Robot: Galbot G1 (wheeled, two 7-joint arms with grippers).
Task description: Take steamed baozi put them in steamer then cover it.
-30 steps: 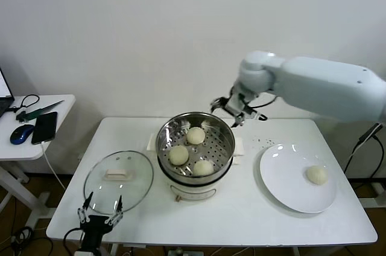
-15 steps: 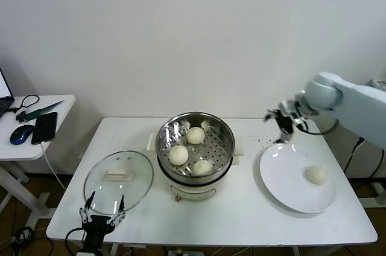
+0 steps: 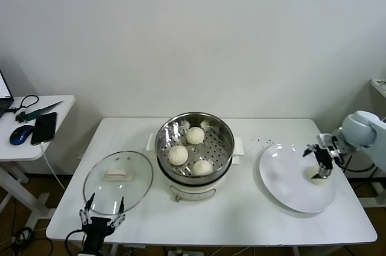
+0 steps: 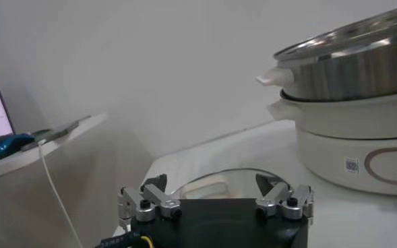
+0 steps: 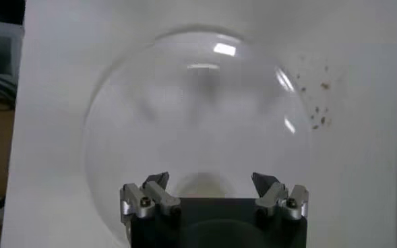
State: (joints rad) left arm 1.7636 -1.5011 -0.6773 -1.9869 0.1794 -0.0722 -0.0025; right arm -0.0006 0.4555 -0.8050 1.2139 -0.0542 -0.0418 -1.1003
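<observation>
The right claw (image 3: 324,160) is wide open and empty, right above the last baozi (image 3: 318,176) on the plate (image 3: 283,177), at 3 o'clock from the steamer (image 3: 195,145). The left claw (image 3: 101,212) waits open at 7 o'clock.

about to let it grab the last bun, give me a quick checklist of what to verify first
1. Right end effector over the last bun on the plate: ok.
2. Right end effector open, bun showing between its fingers in the right wrist view: ok.
3. Fingers low enough to close on the bun: not yet.
4. Space in the steamer for a fourth bun; three inside: ok.
5. Lid off and out of the way, left of the steamer: ok.
6. Left end effector parked at the table's front edge by the lid, open: ok.
</observation>
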